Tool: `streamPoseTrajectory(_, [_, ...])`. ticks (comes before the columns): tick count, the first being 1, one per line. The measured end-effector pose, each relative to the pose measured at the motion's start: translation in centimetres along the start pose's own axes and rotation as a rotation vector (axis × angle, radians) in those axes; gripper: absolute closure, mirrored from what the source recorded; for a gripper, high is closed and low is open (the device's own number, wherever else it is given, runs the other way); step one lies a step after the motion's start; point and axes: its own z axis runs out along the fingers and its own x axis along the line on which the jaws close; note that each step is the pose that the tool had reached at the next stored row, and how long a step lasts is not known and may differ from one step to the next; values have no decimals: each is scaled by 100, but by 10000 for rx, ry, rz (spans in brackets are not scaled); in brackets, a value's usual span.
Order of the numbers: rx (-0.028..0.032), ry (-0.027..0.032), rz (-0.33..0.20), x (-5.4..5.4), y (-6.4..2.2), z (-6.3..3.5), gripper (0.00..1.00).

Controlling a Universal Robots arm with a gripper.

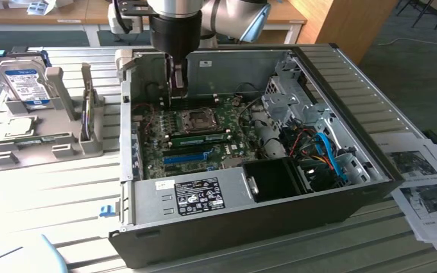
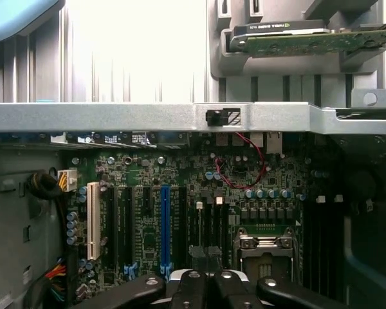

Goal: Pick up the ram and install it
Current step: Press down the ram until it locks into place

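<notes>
The end effector point(image 2: 207, 286) is pinched shut with nothing visible between its fingertips, high inside the computer case point(image 1: 370, 170), over the motherboard point(image 2: 199, 174) near the CPU socket point(image 2: 265, 248). Farther off, outside the case on the surface point(image 1: 44, 187), what looks like the ram point(image 1: 32, 140) lies in a grey holder point(image 1: 6, 156), well apart. Pickup appears not yet done; a grasp calls for parted fingers squared to the stick's thin edges.
</notes>
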Motion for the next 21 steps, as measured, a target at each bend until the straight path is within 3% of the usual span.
streamPoseTrajectory(6, [-1, 2, 1, -1, -58, -1, 91])
streamPoseTrajectory(21, [-3, 1, -1, -11, -414, -4, 91])
